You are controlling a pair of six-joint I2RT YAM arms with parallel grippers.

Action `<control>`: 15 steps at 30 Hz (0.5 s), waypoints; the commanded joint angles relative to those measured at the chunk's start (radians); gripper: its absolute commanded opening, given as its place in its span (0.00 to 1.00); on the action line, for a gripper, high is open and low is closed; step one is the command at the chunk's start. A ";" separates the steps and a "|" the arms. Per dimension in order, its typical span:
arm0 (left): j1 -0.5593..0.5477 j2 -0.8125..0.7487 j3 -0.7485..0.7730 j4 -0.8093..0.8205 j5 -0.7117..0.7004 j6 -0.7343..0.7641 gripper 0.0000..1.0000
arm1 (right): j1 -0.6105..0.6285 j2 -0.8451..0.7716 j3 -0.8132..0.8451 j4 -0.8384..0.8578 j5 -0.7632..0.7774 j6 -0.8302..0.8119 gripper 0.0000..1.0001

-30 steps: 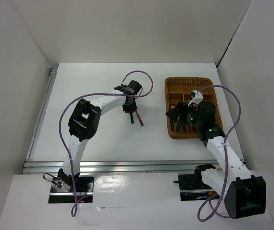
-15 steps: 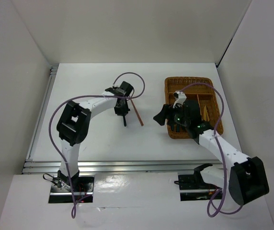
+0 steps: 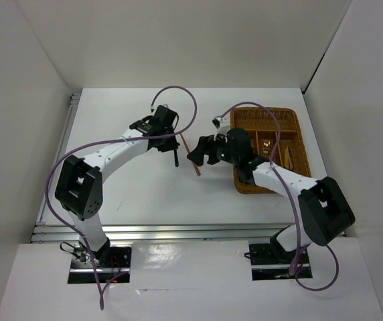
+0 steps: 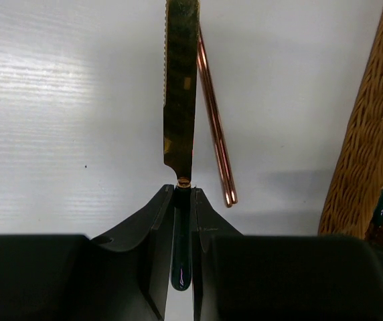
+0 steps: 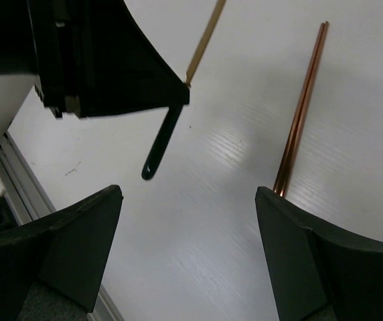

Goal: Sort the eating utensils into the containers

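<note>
Passing the knife from the left claw to the right looks like the step in hand. The right claw hangs released over the white counter, fingers spread wide, with the chopsticks lying close by one finger rather than centred. It should shift toward the left claw until the knife's handle sits mid-gap, stay clear of the counter, then clench on the handle before the left claw lets go. The left claw is clenched on the knife, gripping the dark green handle just behind the gold blade, right beside the chopsticks. The arms are close, so a collision is the risk. The wicker tray stands just to the right.
</note>
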 commanded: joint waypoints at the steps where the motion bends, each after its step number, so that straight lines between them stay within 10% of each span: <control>1: -0.004 -0.058 -0.023 0.047 0.049 0.003 0.16 | 0.028 0.059 0.086 0.116 0.009 0.017 0.89; 15: -0.004 -0.101 -0.035 0.070 0.082 -0.006 0.19 | 0.097 0.202 0.145 0.168 -0.021 0.029 0.90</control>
